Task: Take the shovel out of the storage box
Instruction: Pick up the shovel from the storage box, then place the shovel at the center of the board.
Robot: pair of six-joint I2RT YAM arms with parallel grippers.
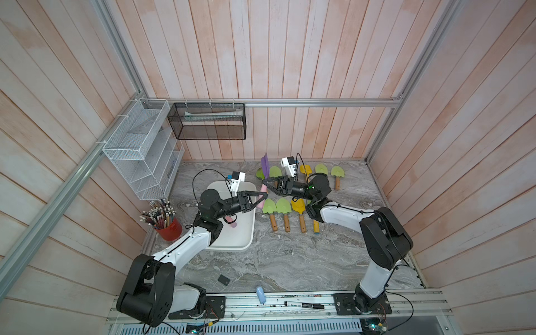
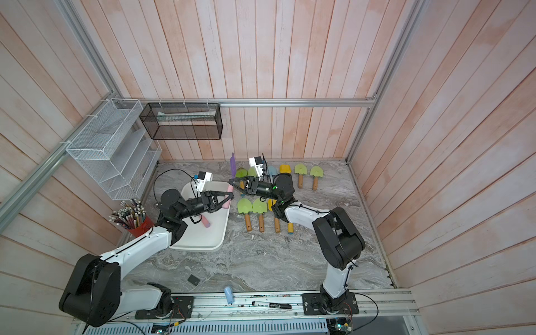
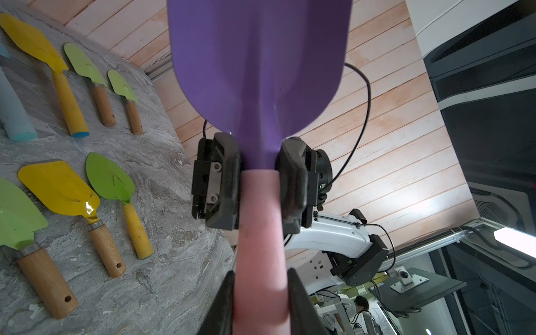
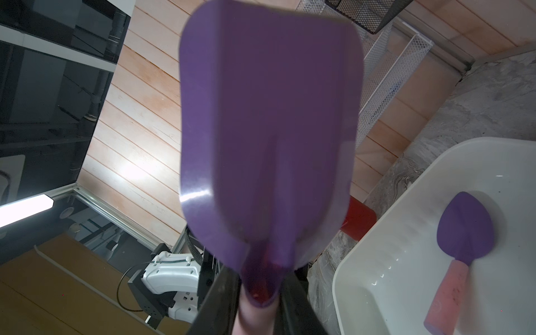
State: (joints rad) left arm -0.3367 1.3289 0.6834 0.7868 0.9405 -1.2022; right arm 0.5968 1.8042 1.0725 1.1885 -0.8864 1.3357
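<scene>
A shovel with a purple blade and pink handle stands nearly upright over the table, just beyond the far right corner of the white storage box. My left gripper is shut on its pink handle, low down. My right gripper is closing on the same handle just under the blade's neck; its fingers are on both sides. The blade fills the right wrist view above that gripper. A second purple shovel lies inside the box, partly under my left arm in both top views.
Green and yellow shovels lie in two rows on the marble table right of the box. A red cup of pencils stands left of the box. A white wire rack and a black mesh basket hang on the walls. A marker lies on the front rail.
</scene>
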